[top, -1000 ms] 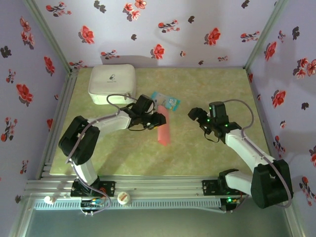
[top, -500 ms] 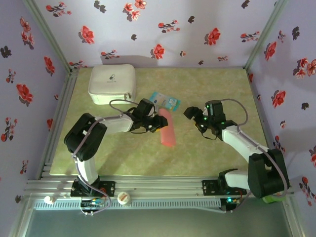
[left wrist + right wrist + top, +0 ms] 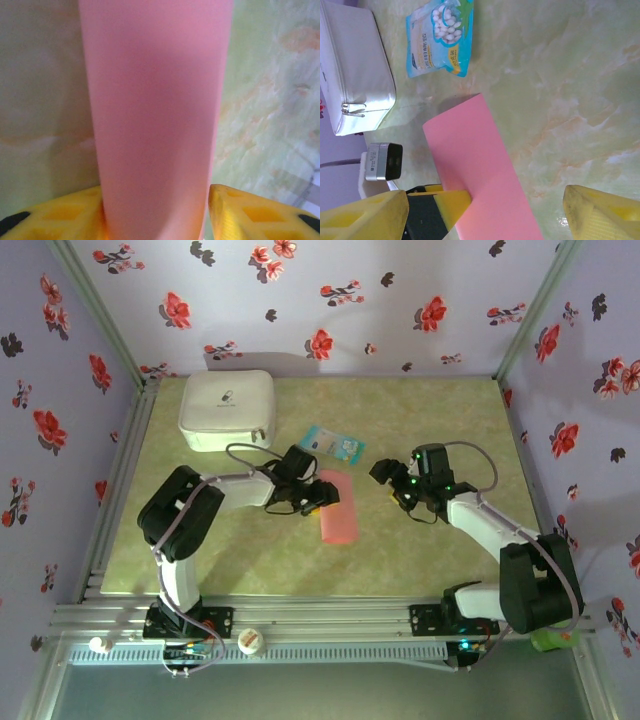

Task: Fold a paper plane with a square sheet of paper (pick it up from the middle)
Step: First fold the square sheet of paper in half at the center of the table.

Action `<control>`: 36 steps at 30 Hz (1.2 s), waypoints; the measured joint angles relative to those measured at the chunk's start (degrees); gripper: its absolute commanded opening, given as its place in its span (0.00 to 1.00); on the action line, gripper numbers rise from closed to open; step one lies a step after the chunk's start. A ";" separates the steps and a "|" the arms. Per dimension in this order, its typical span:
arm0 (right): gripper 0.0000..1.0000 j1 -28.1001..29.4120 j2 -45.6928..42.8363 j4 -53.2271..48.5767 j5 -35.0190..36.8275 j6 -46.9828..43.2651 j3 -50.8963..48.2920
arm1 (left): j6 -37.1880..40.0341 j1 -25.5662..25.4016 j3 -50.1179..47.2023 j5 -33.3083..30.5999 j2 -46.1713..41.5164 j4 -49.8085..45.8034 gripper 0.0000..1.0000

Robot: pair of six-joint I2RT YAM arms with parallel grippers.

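The square sheet of paper (image 3: pixel 338 512) is salmon pink and doubled over into a long strip on the green table. My left gripper (image 3: pixel 316 496) is at its left edge. In the left wrist view the paper (image 3: pixel 155 100) bows up between the yellow fingers of the left gripper (image 3: pixel 155 212). It touches the left finger, and a thin gap shows at the right one. My right gripper (image 3: pixel 385 480) hovers open just right of the strip. In the right wrist view the right gripper (image 3: pixel 485 200) straddles the paper (image 3: pixel 470 145). A paper plane is out of view.
A white zip case (image 3: pixel 227 410) stands at the back left. A small light-blue packet (image 3: pixel 333 444) lies just behind the strip. Both also appear in the right wrist view, the case (image 3: pixel 350 75) and the packet (image 3: pixel 440 37). Floral walls close in the table on three sides.
The left jaws have widened and the pink strip has spread wider and lies lower on the table. The right gripper has moved left, closer to the paper.
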 measured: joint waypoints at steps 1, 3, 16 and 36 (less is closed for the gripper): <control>0.82 0.00 0.02 -0.02 0.00 -0.09 0.00 | 0.37 -0.07 0.66 -0.39 0.00 -1.03 0.56; 0.81 0.00 0.15 -0.07 0.00 -0.20 0.07 | 1.51 -0.26 2.25 -1.75 0.00 -3.41 0.59; 0.82 0.20 2.51 -0.22 -0.66 -0.68 0.46 | 5.64 -1.09 5.18 -8.83 -0.09 -13.22 0.61; 0.23 4.68 11.19 0.63 -4.44 -2.34 2.80 | 8.22 -1.75 7.72 -10.49 0.98 -16.90 0.67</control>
